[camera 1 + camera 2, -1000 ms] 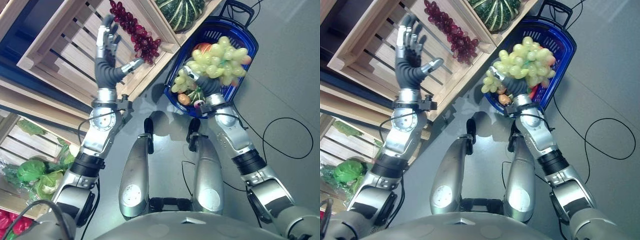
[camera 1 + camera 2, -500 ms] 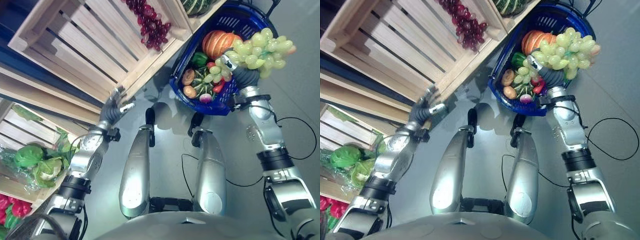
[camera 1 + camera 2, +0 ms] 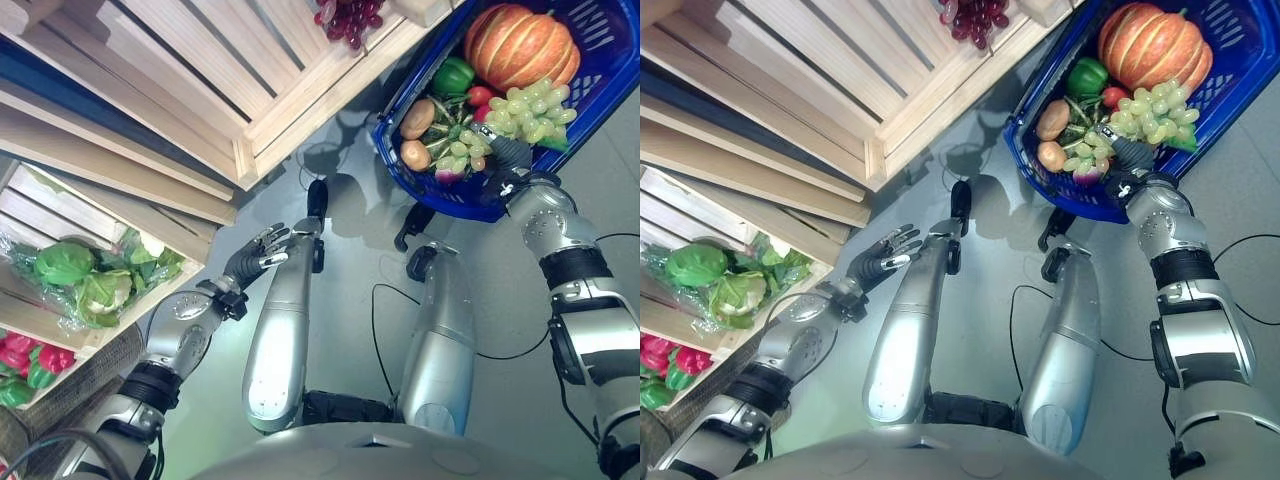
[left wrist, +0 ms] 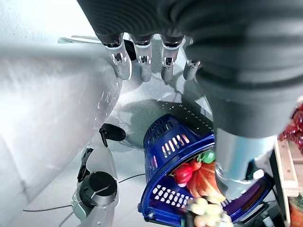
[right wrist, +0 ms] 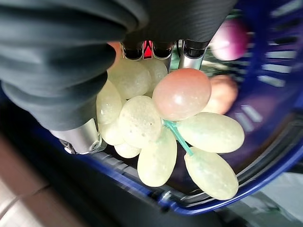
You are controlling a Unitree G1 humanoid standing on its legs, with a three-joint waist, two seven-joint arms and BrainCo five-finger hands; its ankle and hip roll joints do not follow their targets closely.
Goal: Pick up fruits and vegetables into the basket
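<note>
Now the right hand (image 3: 1129,157) grips the green grapes (image 3: 520,113) inside the blue basket (image 3: 610,75); left hand (image 3: 255,257) hangs slack.

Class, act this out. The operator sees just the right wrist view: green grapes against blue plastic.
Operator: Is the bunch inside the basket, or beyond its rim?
Observer: Inside. The green grapes lie on other produce in the blue basket, gripped by the right hand at the near rim.
Operator: What lies next to them?
Observer: An orange pumpkin, just beyond the bunch.
Operator: And the left hand?
Observer: The left hand is open, holding nothing, low and away from the basket.
</note>
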